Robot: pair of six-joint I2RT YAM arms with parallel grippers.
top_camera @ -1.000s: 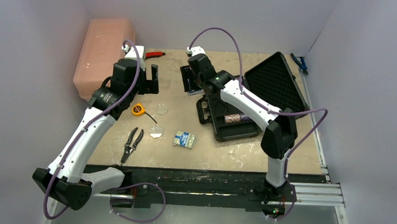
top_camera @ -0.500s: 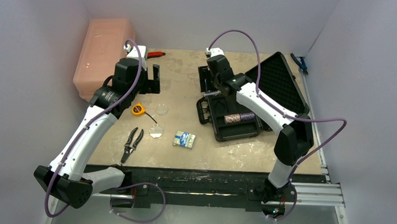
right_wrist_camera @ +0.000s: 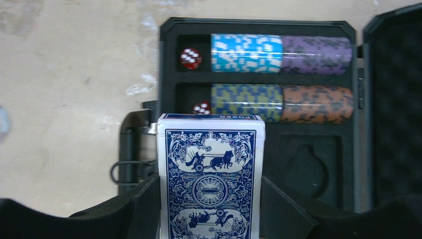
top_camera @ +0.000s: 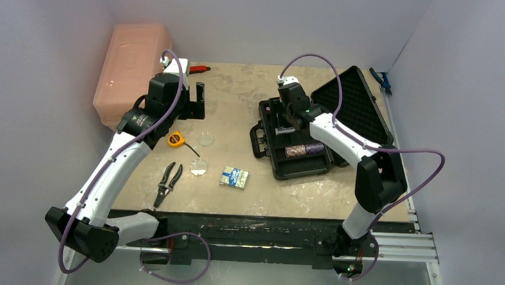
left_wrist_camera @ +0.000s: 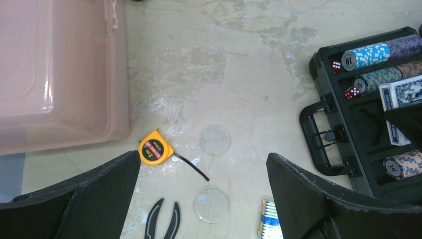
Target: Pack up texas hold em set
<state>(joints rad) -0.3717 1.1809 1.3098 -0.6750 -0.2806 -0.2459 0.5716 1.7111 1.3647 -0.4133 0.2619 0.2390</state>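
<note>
**Deck poised over the briefcase.**
Nearest, a small striped pack and pale discs (top_camera: 198, 167) lie loose on the table (top_camera: 299, 196). Beyond, the right tool (right_wrist_camera: 211, 219) clamps a card deck (right_wrist_camera: 211, 164) above the open briefcase (right_wrist_camera: 259, 22), presumably for insertion. The left tool (left_wrist_camera: 203, 164) gapes, holding nothing.

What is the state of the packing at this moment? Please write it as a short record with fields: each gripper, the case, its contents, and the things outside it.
left gripper: open, empty, above the table
right gripper: shut on a blue-backed card deck, over the case
briefcase: open
inside the case: chip rows, two red dice
set parts on the table: two clear discs
other things: tape measure, pliers, pink bin
</note>
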